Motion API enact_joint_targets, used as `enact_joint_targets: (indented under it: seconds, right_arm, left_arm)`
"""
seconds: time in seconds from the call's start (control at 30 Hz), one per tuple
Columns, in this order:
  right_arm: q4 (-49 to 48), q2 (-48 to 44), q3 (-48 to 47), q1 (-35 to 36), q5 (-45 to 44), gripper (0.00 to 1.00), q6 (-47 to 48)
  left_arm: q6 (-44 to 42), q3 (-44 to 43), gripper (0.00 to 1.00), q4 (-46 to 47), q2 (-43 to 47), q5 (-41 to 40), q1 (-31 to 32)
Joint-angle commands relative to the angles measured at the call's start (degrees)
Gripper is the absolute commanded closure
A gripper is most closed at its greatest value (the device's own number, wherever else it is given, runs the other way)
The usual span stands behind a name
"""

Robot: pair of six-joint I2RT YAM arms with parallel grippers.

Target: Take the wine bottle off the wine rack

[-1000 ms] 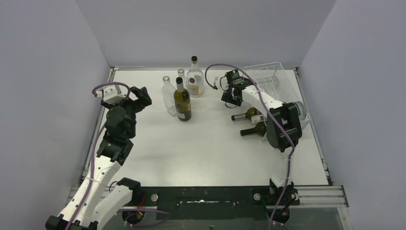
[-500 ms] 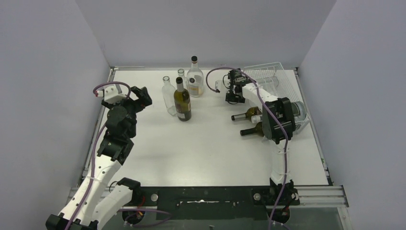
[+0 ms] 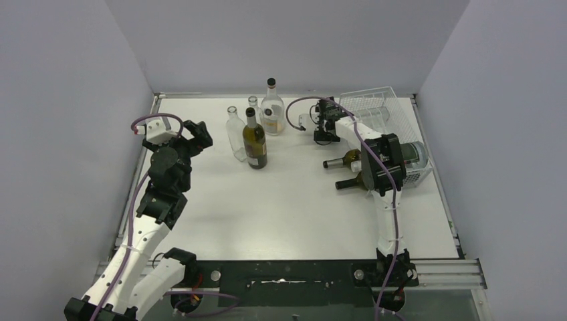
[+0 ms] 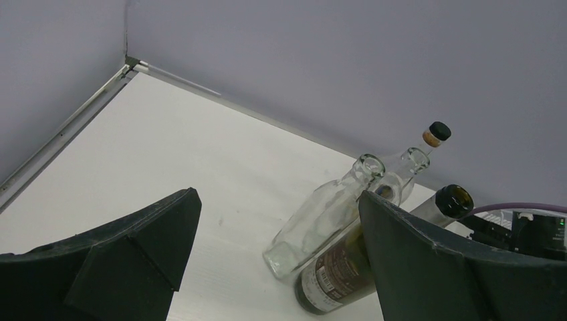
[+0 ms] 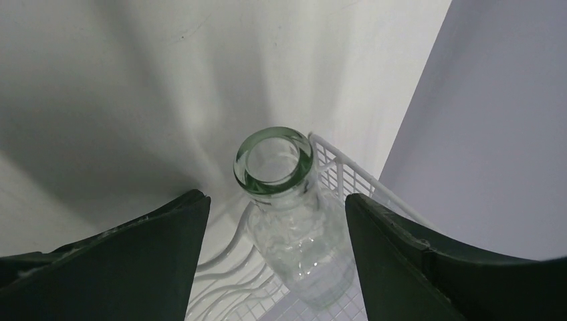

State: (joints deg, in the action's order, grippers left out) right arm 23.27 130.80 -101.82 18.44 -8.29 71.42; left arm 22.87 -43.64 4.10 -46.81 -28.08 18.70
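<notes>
The wine rack [image 3: 384, 110] is thin wire with a smooth white coating, and the wine bottle [image 5: 281, 207] lying in it is clear, glossy glass with a faintly green rim. Two dark bottles [image 3: 351, 170] beside it are glossy green glass, like the upright dark bottle [image 3: 255, 144], which bears a paper label [image 4: 327, 277]. The clear bottles [image 4: 321, 214] near it are shiny, colourless glass – one has a cork-coloured stopper under a matt black cap [image 4: 438, 130]. The table [image 3: 281, 207] is matt white and smooth. The left gripper [image 4: 277, 194] and right gripper [image 5: 274, 197] have fingers of dull, dark plastic – slightly grainy
</notes>
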Motion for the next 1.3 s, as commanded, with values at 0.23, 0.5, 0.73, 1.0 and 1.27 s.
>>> enact_joint_targets:
  seconds: [0.23, 0.5, 0.73, 1.0, 1.27]
  right_arm:
    - [-5.6, 1.1, -0.4, -0.6, -0.6, 0.31, 1.8]
    - [-7.7, 0.9, 1.3, 0.3, -0.6, 0.47, 1.8]
    - [-9.6, 0.3, 3.2, 0.8, -1.2, 0.55, 1.9]
    - [-14.1, -1.9, 7.5, 1.4, -1.1, 0.66, 2.8]
    - [-14.7, -3.4, 9.0, 2.6, -2.0, 0.73, 2.7]
  left_arm:
    - [-0.7, -0.9, 0.09, 3.1, -0.1, -0.1, 0.0]
    - [-0.6, -0.8, 0.09, 3.1, -0.1, 0.0, 0.0]
    - [-0.6, -0.8, 0.09, 3.2, 0.0, 0.0, 0.1]
    - [-0.6, -0.7, 0.09, 3.3, -0.1, 0.1, 0.0]
    - [-0.6, -0.7, 0.09, 3.3, -0.2, 0.3, 0.0]
